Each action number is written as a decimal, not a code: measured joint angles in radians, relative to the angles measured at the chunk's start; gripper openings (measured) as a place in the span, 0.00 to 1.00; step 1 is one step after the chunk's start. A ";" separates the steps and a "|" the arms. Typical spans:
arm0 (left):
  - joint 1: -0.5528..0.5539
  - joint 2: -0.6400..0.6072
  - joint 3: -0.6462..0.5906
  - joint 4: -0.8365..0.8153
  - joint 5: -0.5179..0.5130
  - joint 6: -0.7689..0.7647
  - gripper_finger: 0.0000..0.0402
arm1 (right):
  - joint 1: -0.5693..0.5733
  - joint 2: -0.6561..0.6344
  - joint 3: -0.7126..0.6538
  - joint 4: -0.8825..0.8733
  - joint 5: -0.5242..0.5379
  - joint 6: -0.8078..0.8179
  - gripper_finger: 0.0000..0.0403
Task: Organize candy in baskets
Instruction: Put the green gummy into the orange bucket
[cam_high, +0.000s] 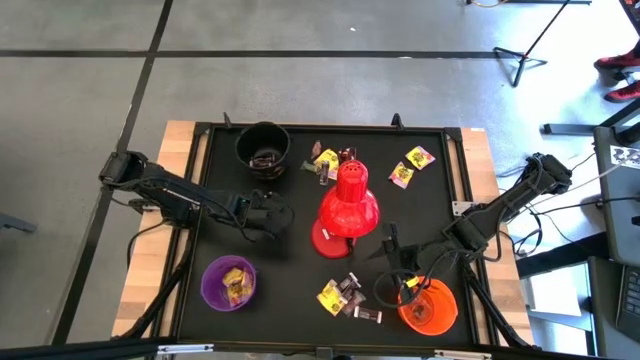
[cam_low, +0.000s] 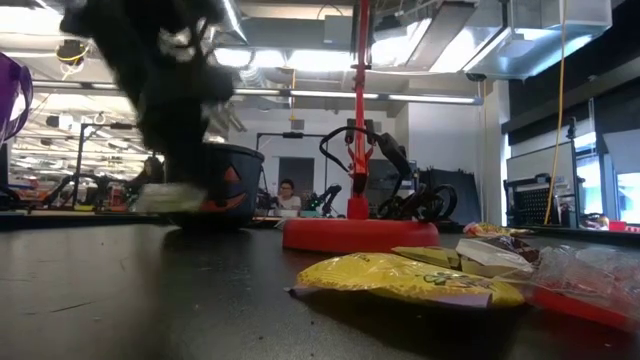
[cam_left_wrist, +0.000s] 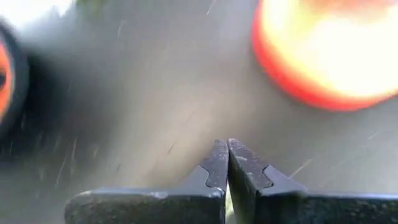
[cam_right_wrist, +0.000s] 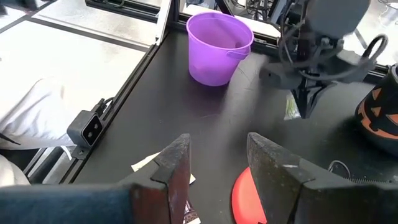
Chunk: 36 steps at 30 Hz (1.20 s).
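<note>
Jaws of the left gripper (cam_high: 283, 213) stand pressed together over the black tabletop (cam_high: 215, 240), between the black bucket (cam_high: 262, 147) and the purple bucket (cam_high: 228, 282); the right wrist view shows a pale scrap at the tips that may be a sweet, though that cannot be told for sure. Right gripper (cam_high: 392, 247) hangs with its jaws apart and empty beside the orange bucket (cam_high: 430, 306), just past the round base of the red lamp (cam_high: 346, 208) that stands mid-table. Candy lies in three loose groups: one cluster (cam_high: 345, 295) of yellow and dark wrappers between the purple and orange buckets, a second (cam_high: 326, 163) behind the lamp near the black bucket, and a pair (cam_high: 410, 166) of yellow ones toward the far right corner. Some sweets already sit inside the purple and black buckets. Judged from this layout, the front cluster lies nearer the right arm, to its left and slightly toward the table's front, while the purple bucket lies forward of the left gripper, the likelier drop point if it does carry something.
</note>
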 joint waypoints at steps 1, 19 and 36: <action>-0.012 -0.002 0.022 0.006 -0.017 0.013 0.00 | 0.000 0.000 0.000 0.000 0.000 0.000 0.38; -0.088 0.008 0.220 0.002 -0.082 0.152 0.05 | 0.000 0.000 0.000 0.001 0.003 0.000 0.38; 0.046 0.300 0.217 0.102 -0.035 0.083 0.39 | 0.000 0.000 0.000 -0.001 0.002 0.000 0.38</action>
